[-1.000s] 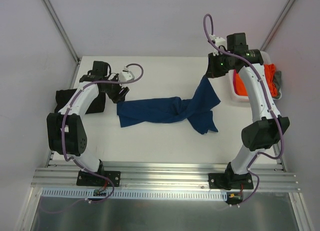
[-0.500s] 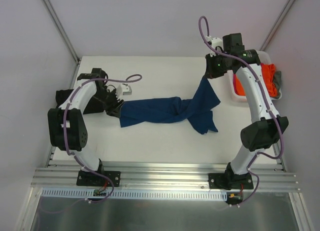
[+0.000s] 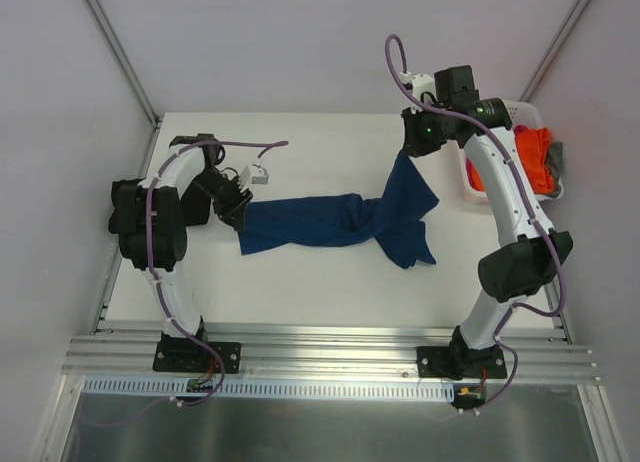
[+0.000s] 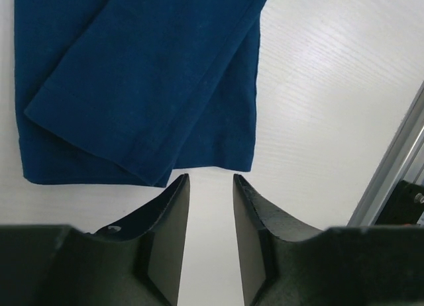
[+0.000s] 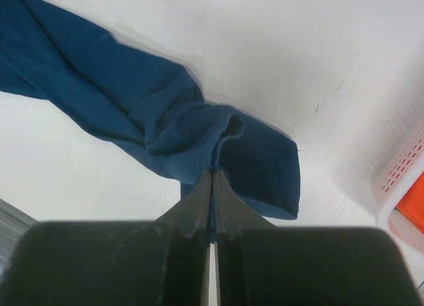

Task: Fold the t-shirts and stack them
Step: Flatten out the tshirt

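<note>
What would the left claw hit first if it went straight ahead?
Probably the near edge of the navy t-shirt, right ahead of the left claw; depth is unclear.

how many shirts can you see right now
4: crumpled navy blue cloth shirt in the middle, black one far left and partly hidden, orange and grey ones in the white plastic basket; others may be hidden.

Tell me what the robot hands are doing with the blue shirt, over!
Right gripper shut on blue shirt, one end lifted. Left gripper open, just short of the other hem. Nothing in between.
</note>
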Robot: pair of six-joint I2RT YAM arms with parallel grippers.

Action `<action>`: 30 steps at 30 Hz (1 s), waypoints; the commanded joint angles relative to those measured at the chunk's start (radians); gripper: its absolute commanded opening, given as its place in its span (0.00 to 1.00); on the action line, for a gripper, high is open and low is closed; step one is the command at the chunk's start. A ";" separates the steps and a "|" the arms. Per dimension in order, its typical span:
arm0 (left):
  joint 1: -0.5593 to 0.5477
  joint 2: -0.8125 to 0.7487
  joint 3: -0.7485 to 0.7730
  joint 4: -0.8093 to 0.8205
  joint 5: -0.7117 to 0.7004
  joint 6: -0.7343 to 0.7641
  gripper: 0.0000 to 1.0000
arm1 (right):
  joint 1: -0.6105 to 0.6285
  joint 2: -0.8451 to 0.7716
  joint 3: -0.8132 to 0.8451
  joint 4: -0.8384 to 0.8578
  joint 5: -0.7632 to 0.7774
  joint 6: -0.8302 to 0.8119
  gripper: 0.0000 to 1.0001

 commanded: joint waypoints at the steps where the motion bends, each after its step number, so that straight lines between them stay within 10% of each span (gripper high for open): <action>1: -0.003 0.026 0.050 -0.033 -0.018 0.003 0.31 | -0.001 0.009 0.053 0.016 0.013 -0.017 0.01; 30: -0.024 0.166 0.156 -0.033 -0.093 -0.045 0.17 | -0.001 0.067 0.095 0.022 0.016 -0.008 0.01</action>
